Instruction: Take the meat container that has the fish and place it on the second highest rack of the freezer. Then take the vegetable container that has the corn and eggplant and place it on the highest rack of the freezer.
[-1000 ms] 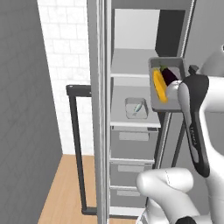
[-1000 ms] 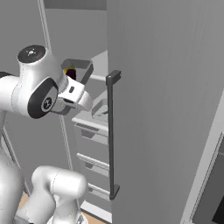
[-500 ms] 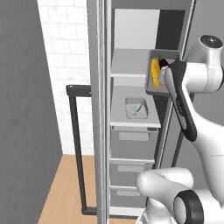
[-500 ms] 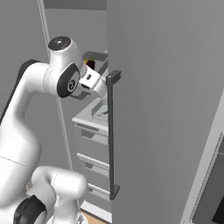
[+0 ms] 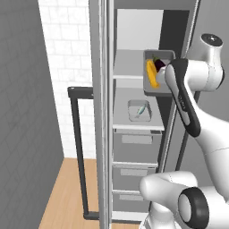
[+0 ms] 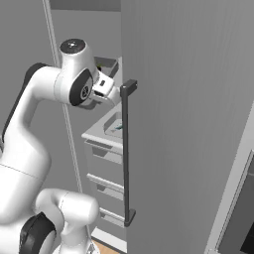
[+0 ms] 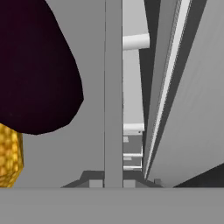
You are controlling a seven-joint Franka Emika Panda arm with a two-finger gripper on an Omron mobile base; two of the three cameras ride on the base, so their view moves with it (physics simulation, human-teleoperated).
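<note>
Left base view shows the vegetable container [image 5: 157, 74], held roughly level at the front of the highest rack [image 5: 127, 67] in the open freezer [image 5: 134, 134], with the corn [image 5: 152, 74] and eggplant [image 5: 159, 65] inside. The jaws of the gripper [image 5: 170, 74] are closed on its rim. Below, the fish [image 5: 140, 109] lies in its tray [image 5: 139, 110] on the second highest rack [image 5: 129, 118].

My arm holds the vegetable container [image 5: 157, 74] with corn [image 5: 152, 74] and, I think, eggplant [image 5: 159, 65] at the freezer [image 5: 134, 134].
</note>
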